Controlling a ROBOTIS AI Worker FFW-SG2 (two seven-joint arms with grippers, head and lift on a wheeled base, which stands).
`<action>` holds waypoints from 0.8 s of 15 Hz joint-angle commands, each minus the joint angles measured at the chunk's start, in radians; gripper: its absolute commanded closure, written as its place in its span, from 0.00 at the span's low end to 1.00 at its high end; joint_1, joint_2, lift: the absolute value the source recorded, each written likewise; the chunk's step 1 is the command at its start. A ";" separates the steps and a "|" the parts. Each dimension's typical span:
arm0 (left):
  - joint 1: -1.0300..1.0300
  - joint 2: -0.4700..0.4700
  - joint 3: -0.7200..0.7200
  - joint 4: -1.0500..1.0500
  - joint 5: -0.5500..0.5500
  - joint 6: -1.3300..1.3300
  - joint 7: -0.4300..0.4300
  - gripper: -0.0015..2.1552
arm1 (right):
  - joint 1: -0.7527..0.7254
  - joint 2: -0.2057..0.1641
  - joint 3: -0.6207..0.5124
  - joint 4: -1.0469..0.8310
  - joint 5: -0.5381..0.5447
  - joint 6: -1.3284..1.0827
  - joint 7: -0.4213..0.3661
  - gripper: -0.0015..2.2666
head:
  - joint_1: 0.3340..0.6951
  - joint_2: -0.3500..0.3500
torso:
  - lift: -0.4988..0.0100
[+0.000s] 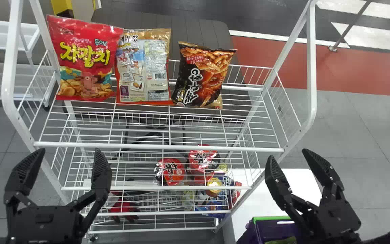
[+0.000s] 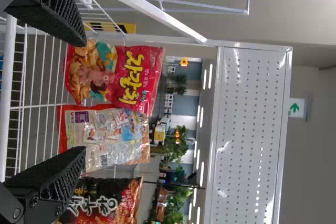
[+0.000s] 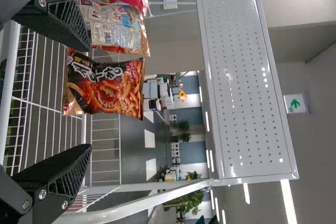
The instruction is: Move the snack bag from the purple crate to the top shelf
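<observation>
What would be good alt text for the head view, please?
A red snack bag, a beige one and a black one stand on a white wire shelf. Left tool and right tool are open; a purple crate is at lower right.

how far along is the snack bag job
Done, perhaps: red bag, beige bag and black-orange bag are on the white wire top shelf; their origin isn't shown.
In hand: nothing; left gripper and right gripper have open, empty jaws.
Remaining: something green in the purple, green-rimmed plastic crate, probably the bag to move.
</observation>
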 commanded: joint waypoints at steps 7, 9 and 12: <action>0.004 0.002 -0.004 -0.007 -0.002 0.000 0.000 0.05 | 0.012 0.001 -0.002 -0.010 0.000 0.000 0.002 0.08 | 1.00 0.20 | 0.98; 0.006 0.002 -0.004 -0.008 -0.003 0.000 0.000 0.05 | 0.012 0.001 -0.002 -0.010 0.000 0.000 0.002 0.08 | 1.00 0.20 | 0.98; 0.006 0.000 -0.004 -0.007 -0.003 -0.003 0.000 0.05 | 0.011 0.001 -0.003 -0.010 -0.002 -0.003 0.002 0.08 | 1.00 0.20 | 0.98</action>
